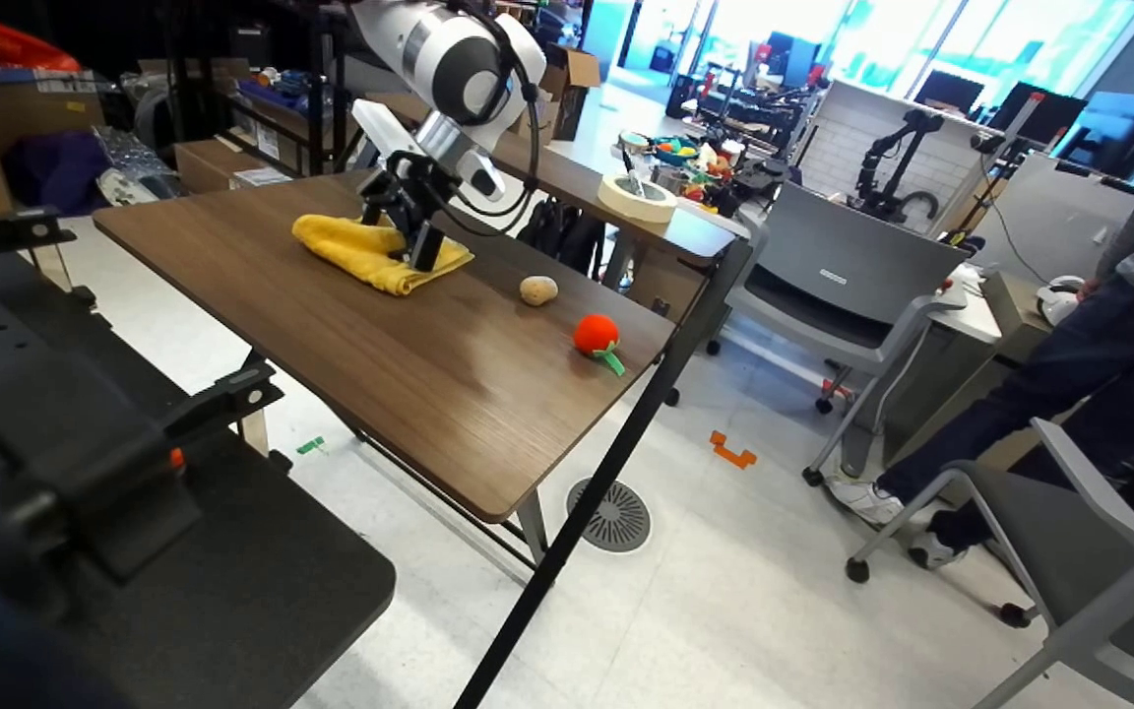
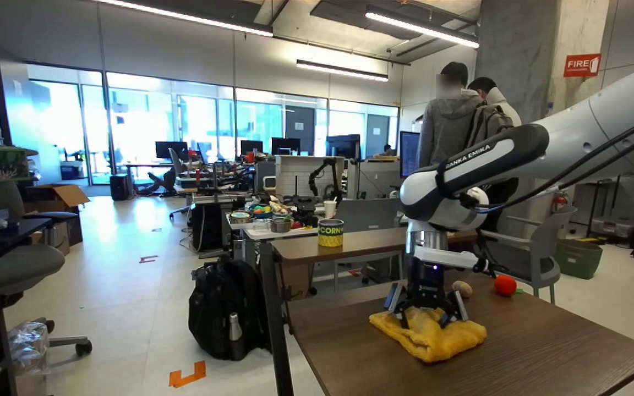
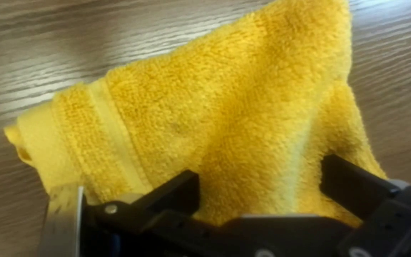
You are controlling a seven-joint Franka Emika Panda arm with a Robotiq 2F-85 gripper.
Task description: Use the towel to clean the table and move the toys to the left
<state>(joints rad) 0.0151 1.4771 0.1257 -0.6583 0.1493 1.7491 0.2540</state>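
Gaping wide, the end effector [image 3: 260, 169] touches the ungripped towel [image 2: 432, 336] (bare table [image 1: 400, 364] reaches one long edge).

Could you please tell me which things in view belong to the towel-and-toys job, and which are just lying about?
Belong to the job:
yellow towel
brown table beneath it
red toy with green bit
tan oval toy
tool, open

Just lying about:
black backpack
CORN can
white cup
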